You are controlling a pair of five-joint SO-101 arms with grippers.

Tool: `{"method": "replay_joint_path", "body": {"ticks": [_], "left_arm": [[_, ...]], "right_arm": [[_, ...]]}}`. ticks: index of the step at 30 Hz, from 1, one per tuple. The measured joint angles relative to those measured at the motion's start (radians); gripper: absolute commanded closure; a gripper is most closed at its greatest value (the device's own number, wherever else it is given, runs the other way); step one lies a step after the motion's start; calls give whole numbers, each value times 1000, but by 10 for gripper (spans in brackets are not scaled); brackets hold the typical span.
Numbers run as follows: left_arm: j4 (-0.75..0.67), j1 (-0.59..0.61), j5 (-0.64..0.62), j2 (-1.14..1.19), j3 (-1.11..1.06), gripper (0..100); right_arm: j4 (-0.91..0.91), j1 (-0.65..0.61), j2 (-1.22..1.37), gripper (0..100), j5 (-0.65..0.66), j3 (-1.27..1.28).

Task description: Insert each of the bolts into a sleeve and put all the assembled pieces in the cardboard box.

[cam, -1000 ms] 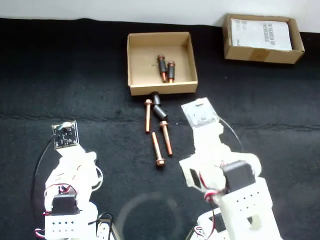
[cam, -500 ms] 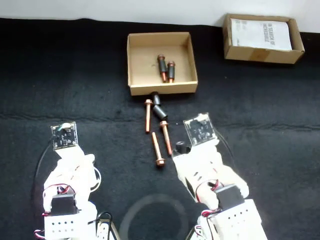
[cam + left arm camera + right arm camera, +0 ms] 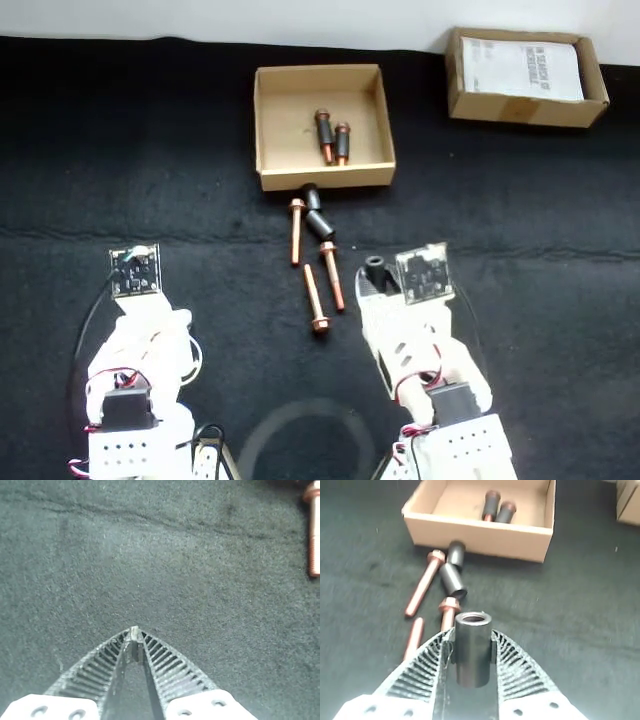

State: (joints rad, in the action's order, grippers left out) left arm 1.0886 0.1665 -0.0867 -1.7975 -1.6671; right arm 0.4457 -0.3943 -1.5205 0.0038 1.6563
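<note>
Right jaws have moved forward to right of centre, clamping an upright sleeve, seemingly awaiting a bolt; left jaws closed, empty.

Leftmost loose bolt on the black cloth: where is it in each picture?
High view: leftmost bolt, head toward the cardboard box.
Left wrist view: probably the copper bolt at the frame's edge.
Right wrist view: bolt beside two loose sleeves, head near the box.
Landmark in high and right wrist views: the box.
</note>
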Motion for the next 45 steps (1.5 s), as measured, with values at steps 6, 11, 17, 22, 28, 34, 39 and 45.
{"method": "replay_joint_path", "body": {"ticks": [6, 11, 17, 22, 28, 34, 39, 45], "left_arm": [[0, -124, 0, 0, 2, 987], [2, -198, -12, 0, 80, 987], [2, -267, -87, 120, 224, 987], [2, -275, -166, 422, 473, 987], [2, -278, -218, 947, 862, 988], [0, -278, -221, 1381, 1112, 987], [0, -278, -222, 1634, 1229, 987], [-21, -284, -229, 1881, 1369, 986]], "right_arm": [[-252, 3, -107, 992, 0, 21], [-265, 3, -181, 992, 0, 21], [-265, 3, -215, 992, 0, 21], [-265, 3, -215, 992, 0, 21], [-265, 3, -215, 992, 0, 21], [-258, 3, -215, 992, 0, 21], [-199, 11, -215, 992, 0, 21], [-196, 86, -215, 992, 0, 21]]}}
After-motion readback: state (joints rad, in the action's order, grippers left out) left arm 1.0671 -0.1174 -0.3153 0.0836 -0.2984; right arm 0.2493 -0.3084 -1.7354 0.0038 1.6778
